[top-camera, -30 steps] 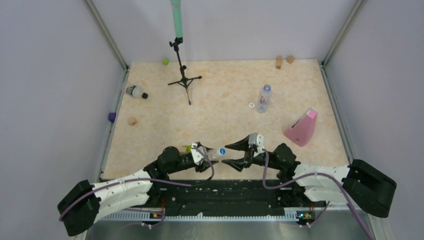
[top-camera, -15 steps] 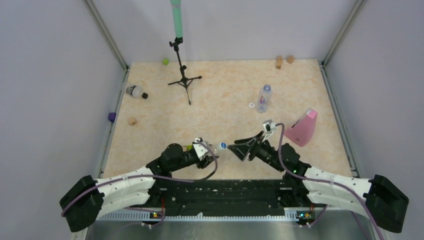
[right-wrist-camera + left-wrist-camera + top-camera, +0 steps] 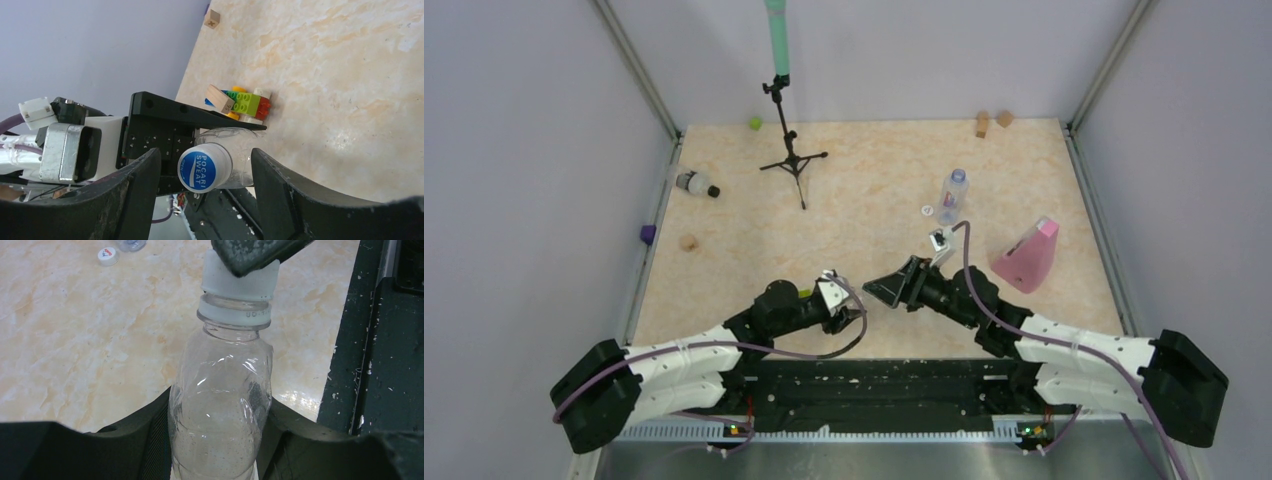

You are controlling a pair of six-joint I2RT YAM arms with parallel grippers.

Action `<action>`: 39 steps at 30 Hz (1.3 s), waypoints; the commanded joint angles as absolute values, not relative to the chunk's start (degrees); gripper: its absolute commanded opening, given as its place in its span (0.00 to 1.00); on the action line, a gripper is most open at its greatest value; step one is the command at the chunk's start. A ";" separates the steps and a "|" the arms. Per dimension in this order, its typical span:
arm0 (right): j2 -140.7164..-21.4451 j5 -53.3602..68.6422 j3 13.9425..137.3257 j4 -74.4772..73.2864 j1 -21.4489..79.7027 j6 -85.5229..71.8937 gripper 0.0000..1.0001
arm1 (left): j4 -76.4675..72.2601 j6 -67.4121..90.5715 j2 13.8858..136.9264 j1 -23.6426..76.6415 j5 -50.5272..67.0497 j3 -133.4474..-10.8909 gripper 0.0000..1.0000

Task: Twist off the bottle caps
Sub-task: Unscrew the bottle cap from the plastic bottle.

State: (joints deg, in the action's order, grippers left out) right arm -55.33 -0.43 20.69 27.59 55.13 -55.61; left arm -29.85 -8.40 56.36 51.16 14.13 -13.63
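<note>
My left gripper (image 3: 218, 440) is shut on the body of a small clear bottle (image 3: 220, 390), held neck-out near the table's front edge. The bottle's cap (image 3: 205, 168) is white with a blue printed top and sits on the neck. My right gripper (image 3: 205, 170) is open, a finger on each side of that cap with a gap on both sides. In the top view the right gripper (image 3: 882, 290) meets the left gripper (image 3: 844, 303) and hides the cap. A second bottle (image 3: 952, 196) stands farther back, a loose white cap (image 3: 928, 210) beside it. A third bottle (image 3: 692, 182) lies at the left edge with a black cap (image 3: 714, 191).
A pink wedge (image 3: 1027, 257) stands behind my right arm. A black tripod stand (image 3: 790, 155) is at the back. Toy bricks (image 3: 240, 102) lie by the left gripper. Small blocks (image 3: 982, 124) and a green ball (image 3: 754, 123) sit along the back; a purple block (image 3: 647, 234) is at the left.
My right gripper has swung forward and left, opened wider, and come round the bottle's cap. The left gripper has kept its hold on the bottle, shifting slightly.
</note>
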 commanded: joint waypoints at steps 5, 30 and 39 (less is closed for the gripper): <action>-56.60 0.18 24.12 24.28 55.81 -55.21 0.59 | -30.15 -7.89 57.09 51.24 14.75 -15.25 0.00; -56.63 11.92 21.29 34.66 55.84 -23.31 0.21 | -33.82 -7.98 55.68 51.23 20.14 -13.33 0.00; -57.67 27.74 18.10 45.45 55.81 4.06 0.21 | -36.78 -7.91 55.26 51.15 27.58 -12.79 0.00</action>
State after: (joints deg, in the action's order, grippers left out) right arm -56.95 15.90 17.91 38.92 54.87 -12.25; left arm -31.22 -9.15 55.33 50.30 20.34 -12.14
